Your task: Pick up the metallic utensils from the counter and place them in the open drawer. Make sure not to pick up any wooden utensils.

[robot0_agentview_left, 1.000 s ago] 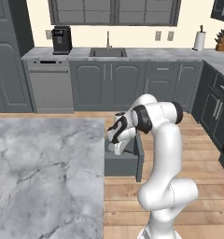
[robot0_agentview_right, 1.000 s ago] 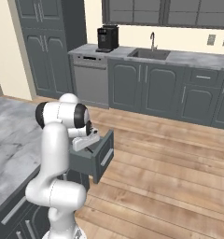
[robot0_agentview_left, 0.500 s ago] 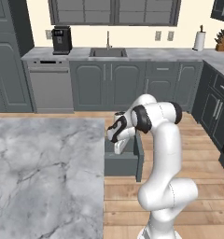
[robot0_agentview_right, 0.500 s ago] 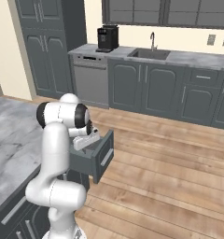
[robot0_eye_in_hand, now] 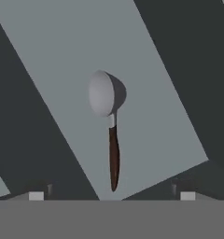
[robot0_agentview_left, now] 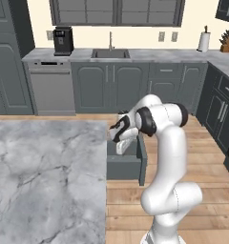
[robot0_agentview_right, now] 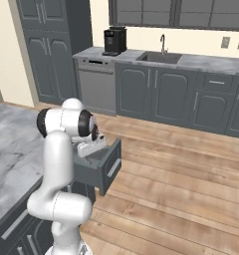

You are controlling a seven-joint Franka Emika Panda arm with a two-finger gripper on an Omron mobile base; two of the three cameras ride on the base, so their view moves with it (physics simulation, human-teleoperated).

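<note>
Gripper hung over the open drawer beside the counter when we looked. We saw its jaws spread wide, holding nothing, while the round grey-headed utensil with its thin dark handle lay on the drawer floor between the fingertips.

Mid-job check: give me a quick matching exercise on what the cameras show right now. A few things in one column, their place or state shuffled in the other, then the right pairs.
Things:
1. round-headed utensil
2. gripper
3. open drawer
4. coffee machine

Place or state:
A. on the far worktop, left of the sink
B. lying on the drawer floor, free of the fingers
C. pulled out from the island over the wooden floor
D. jaws spread wide, above the drawer

Pairs: 1-B, 2-D, 3-C, 4-A
</note>
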